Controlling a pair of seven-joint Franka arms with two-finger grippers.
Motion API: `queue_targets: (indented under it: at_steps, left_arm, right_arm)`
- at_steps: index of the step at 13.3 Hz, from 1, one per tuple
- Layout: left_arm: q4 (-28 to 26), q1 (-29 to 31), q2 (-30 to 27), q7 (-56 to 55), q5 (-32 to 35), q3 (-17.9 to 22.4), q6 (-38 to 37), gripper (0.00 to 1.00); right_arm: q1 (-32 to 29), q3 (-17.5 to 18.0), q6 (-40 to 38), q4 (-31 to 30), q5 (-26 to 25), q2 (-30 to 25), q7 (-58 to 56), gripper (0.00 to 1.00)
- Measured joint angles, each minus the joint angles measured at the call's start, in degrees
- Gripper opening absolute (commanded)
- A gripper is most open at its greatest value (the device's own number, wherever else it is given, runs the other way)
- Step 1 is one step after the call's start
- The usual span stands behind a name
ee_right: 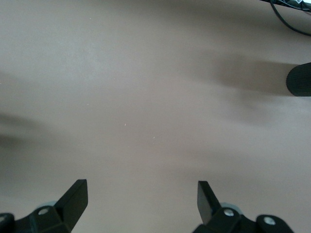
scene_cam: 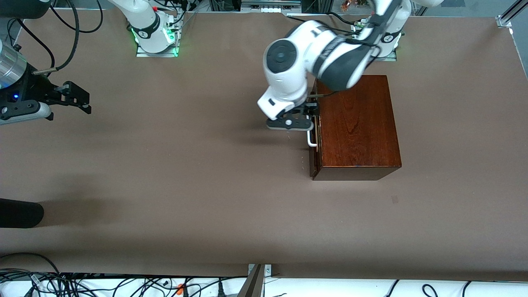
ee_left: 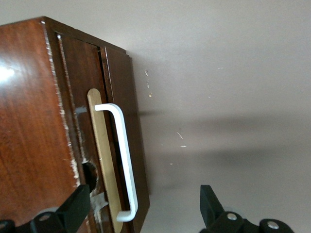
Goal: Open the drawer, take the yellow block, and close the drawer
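Observation:
The dark reddish-brown wooden box [scene_cam: 357, 123] stands toward the left arm's end of the table. Its drawer front [scene_cam: 313, 163] with the white loop handle [scene_cam: 312, 141] faces the right arm's end and sits almost flush, so the pale inside is hidden. My left gripper [scene_cam: 312, 112] is open at the drawer front. In the left wrist view the gripper [ee_left: 143, 206] straddles one end of the handle [ee_left: 124, 150] without touching it, one finger over the box front [ee_left: 77, 97], the other over the table. The yellow block is hidden. My right gripper [scene_cam: 84, 101] waits open and empty over bare table [ee_right: 141, 201].
A black rounded object [scene_cam: 20, 212] pokes in over the table at the right arm's end, nearer the front camera; it also shows in the right wrist view [ee_right: 299, 80]. Cables lie along the table's near edge [scene_cam: 123, 284]. Brown tabletop [scene_cam: 185, 165] spreads between the arms.

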Motion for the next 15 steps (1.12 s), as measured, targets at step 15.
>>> queue_targets:
  at_steps: [15]
  left_arm:
    - [-0.31, -2.49, 8.89, -6.34, 8.32, 1.16, 0.81, 1.00]
  right_arm:
    - [0.17, 0.46, 1.86, 0.00, 0.00, 0.43, 0.00, 1.00]
